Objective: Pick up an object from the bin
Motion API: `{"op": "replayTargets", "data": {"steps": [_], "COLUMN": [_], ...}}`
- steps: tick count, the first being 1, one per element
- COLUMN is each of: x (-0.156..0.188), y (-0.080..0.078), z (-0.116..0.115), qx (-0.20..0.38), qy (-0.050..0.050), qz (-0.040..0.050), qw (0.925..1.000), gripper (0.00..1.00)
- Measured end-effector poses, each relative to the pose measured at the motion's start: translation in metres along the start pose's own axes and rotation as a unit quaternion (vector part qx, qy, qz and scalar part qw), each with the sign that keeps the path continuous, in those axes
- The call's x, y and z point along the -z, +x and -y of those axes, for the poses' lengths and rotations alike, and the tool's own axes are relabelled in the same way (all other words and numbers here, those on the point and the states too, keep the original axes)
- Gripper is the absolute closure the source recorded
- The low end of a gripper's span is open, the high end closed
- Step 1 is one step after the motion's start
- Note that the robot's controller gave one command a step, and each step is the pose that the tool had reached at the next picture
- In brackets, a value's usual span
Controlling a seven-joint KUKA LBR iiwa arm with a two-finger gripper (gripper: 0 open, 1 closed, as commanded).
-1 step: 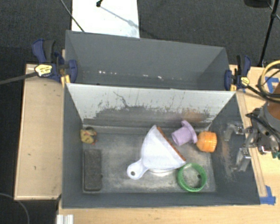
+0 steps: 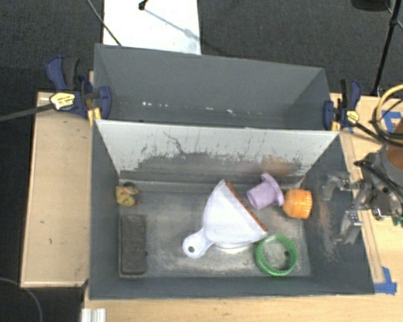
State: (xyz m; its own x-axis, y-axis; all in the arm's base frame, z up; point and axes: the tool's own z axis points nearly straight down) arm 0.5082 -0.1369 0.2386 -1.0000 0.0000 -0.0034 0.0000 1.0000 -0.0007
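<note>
Over on the right side of the bin (image 2: 189, 146), the hand (image 2: 344, 211) sits above the sloped right wall, up off the flat floor where the stuff lies. Honestly can't tell from this angle whether it's spread or pressed together, it's just a tangle of grey metal against grey metal. Closest thing to it is a stubby orange round piece (image 2: 298, 203), lying at the right end of the floor, near the foot of that wall. Just left of the orange piece, and touching it as far as I can see, is a pale purple plastic part (image 2: 264, 192) with a flared end. Below and left of those is a big white funnel-looking scoop (image 2: 226, 222), wide part toward the back, its little round end pointing front-left. A green ring (image 2: 260, 255) lies flat right by the scoop's front-right edge, near the front of the floor. Well apart on the left side: a dark grey rectangular block (image 2: 133, 244) lying lengthwise along the left wall, and a small yellow-brown lump (image 2: 125, 196) just behind it.
</note>
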Motion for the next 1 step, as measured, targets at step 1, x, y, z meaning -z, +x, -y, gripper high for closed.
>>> {"op": "replayTargets", "data": {"steps": [1], "x": [-0.022], "y": [0.0001], "z": [-0.0206], "qx": [-0.053], "qy": [0.002], "qz": [0.0039], "qw": [0.9986], "gripper": [0.0]}}
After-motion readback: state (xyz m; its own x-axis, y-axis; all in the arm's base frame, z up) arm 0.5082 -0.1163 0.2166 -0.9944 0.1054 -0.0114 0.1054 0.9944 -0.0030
